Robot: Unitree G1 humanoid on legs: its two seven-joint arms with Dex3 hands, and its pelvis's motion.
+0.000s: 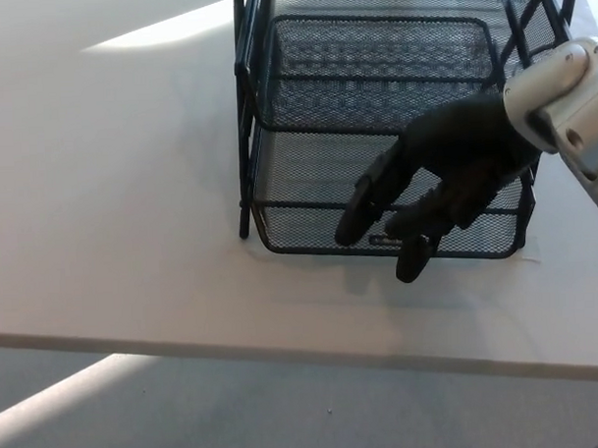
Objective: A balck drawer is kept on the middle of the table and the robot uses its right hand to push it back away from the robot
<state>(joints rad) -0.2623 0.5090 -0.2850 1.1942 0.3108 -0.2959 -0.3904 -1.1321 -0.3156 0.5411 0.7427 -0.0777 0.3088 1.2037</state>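
— Nearest? The white surface (133, 240), its front edge bare.
— The right hand (430, 185)? It hangs over the black mesh drawer's (307, 179) front rim, fingers (362, 202) apart, curled down, gripping nothing.
— Drawer's place? Mid-surface, pushed in below the upper tray (372, 59) of its frame.

You can't see the back of the black mesh drawer (307, 184): the top edge of the picture cuts off its frame and upper tiers. The right hand (445, 180) covers much of the drawer's front right part, including a stretch of the front rim. You can't tell whether the fingertips (353, 225) actually touch the rim or hang just over it. The right forearm (570, 101) runs out of the right edge. The bench (111, 191) is cut off at left, top and right. The floor (286, 411) below is plainly visible.
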